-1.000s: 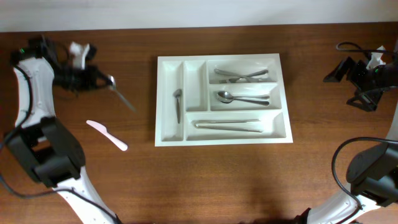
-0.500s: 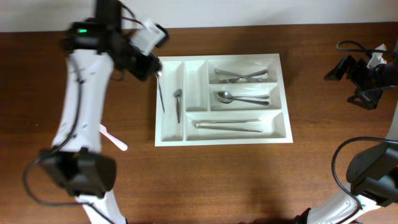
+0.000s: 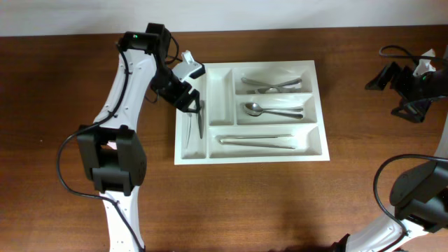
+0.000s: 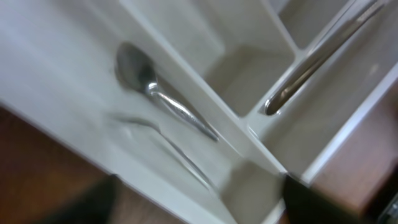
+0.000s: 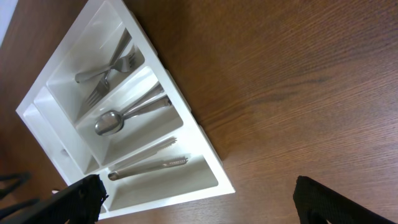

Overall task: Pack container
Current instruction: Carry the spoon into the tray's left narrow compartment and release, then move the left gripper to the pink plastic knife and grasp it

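Note:
The container (image 3: pixel 252 159) is a white cutlery tray at the table's middle. Its leftmost narrow compartment holds two small spoons side by side, one (image 3: pixel 200 117) nearer the divider and one (image 3: pixel 190 129) by the outer wall. My left gripper (image 3: pixel 191 99) hangs open just above that compartment. In the left wrist view both spoons (image 4: pixel 155 93) (image 4: pixel 165 149) lie below the spread fingers (image 4: pixel 305 199), on the container's floor (image 4: pixel 56 68). My right gripper (image 3: pixel 409 87) rests open at the far right, off the container (image 5: pixel 198 134), with nothing between its fingers (image 5: pixel 81 196).
Forks (image 3: pixel 271 84) fill the top long compartment, large spoons (image 3: pixel 273 110) the middle one and knives (image 3: pixel 255 141) the bottom one. The second narrow compartment (image 3: pixel 220 98) has nothing in it. My left arm (image 3: pixel 129 77) crosses the table left of the tray.
My left arm swung from the far left to the tray carrying a small spoon. Its gripper has opened, and the spoon now lies in the leftmost compartment. The right arm has not moved.

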You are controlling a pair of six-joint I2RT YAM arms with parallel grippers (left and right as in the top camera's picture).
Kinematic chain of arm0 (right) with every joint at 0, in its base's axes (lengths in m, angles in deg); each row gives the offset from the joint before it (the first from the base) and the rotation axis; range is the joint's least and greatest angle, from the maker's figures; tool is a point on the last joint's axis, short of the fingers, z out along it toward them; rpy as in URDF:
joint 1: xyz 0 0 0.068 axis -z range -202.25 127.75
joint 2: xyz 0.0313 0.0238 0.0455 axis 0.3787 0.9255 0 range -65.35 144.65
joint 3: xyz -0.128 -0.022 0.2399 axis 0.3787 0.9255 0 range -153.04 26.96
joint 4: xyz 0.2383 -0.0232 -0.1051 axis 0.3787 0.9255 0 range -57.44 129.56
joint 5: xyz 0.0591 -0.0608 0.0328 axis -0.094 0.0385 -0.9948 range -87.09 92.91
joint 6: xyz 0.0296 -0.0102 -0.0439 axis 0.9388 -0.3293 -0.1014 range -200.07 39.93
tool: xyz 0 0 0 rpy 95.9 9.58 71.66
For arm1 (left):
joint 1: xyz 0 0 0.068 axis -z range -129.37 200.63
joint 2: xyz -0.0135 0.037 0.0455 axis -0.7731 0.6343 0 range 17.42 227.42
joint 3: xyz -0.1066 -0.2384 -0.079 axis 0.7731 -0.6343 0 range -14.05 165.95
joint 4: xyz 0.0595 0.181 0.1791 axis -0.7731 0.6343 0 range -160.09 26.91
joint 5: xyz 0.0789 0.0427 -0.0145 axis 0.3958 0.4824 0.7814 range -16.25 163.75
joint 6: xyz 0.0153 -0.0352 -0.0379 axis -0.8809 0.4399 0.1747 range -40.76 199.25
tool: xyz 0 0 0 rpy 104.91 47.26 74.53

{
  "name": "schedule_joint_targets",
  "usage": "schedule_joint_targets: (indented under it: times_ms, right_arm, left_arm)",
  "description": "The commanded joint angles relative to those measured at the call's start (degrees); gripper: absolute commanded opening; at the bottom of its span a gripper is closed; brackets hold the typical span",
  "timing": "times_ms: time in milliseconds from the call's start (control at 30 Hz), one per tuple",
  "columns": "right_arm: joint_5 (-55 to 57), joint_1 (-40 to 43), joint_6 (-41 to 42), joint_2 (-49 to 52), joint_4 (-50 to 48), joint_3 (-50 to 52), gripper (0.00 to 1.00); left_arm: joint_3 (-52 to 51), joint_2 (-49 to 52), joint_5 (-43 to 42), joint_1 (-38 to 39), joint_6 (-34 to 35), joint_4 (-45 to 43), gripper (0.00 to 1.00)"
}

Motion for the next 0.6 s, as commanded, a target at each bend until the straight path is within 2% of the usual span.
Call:
schedule_joint_targets:
  times_ms: [0,167,200,333,567]
  right_arm:
    - [-0.50,-0.44,0.44,0.11,-0.33,0.24,0.99]
    - [-0.50,-0.44,0.44,0.11,-0.33,0.24,0.99]
    - [-0.50,-0.44,0.44,0.11,-0.33,0.24,0.99]
    - [-0.52,-0.44,0.44,0.11,-0.31,0.24,0.99]
    - [-0.52,-0.44,0.46,0.11,-0.28,0.24,0.99]
  left_arm:
    - [10.51,-2.10,6.60,-2.12,6.08,5.64,1.00]
    - [20.11,-2.97,13.92,-6.64,13.70,14.64,0.99]
    - [20.15,-3.96,14.82,-7.89,16.81,14.62,0.99]
    - [20.02,-7.89,14.80,-12.72,21.07,14.62,0.99]
    - [11.37,-24.13,15.45,-20.52,23.02,14.62,0.99]
